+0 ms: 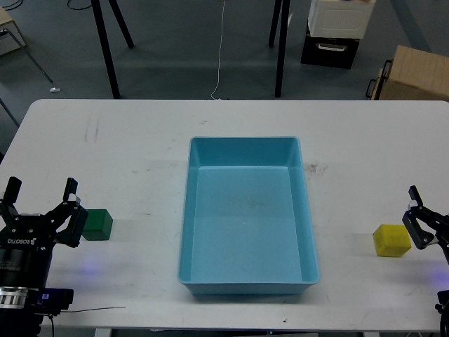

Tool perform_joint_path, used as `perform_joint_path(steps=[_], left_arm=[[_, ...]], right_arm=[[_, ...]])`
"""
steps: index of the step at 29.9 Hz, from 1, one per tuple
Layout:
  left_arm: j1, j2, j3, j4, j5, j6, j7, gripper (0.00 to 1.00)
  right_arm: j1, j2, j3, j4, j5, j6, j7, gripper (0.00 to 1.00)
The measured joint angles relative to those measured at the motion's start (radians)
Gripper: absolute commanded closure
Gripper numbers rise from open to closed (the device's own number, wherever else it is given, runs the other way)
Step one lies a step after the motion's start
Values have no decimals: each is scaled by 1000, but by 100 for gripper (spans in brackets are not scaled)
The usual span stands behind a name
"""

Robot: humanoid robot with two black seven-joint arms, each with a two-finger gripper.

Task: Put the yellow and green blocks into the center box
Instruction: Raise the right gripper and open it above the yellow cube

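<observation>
The light-blue center box (193,210) lies in the middle of the white table, with nothing inside it. A dark green block (97,225) rests on the table to its left. My left gripper (40,195) stands open just left of that block, its near finger close to the block's edge. On the right side a yellow block (391,240) sits on the table. Immediately to the right of it is my right gripper (414,209), open, its fingers beside the block and nothing held.
The white table (126,147) spans the view. Beyond its far edge stand black stand legs (105,49), a white-and-black crate (335,31) and a light-brown wooden cabinet (414,74) on the floor.
</observation>
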Motion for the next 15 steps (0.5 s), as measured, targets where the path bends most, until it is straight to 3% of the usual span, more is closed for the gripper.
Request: perform_joint_path(steps=[6,11,15], left_arm=[[-7,9,-1,0,0,0,5,0],[-28,16,-1,4,0,0,9,0],[-45,23,-1,7,0,0,8,0]], right_arm=[[7,-56,-23,9,-15,-55,-17,0],[97,-322,-86,10,-31,-157,-48,0],[255,-536,-161,-1,-38,-228,-102,0]])
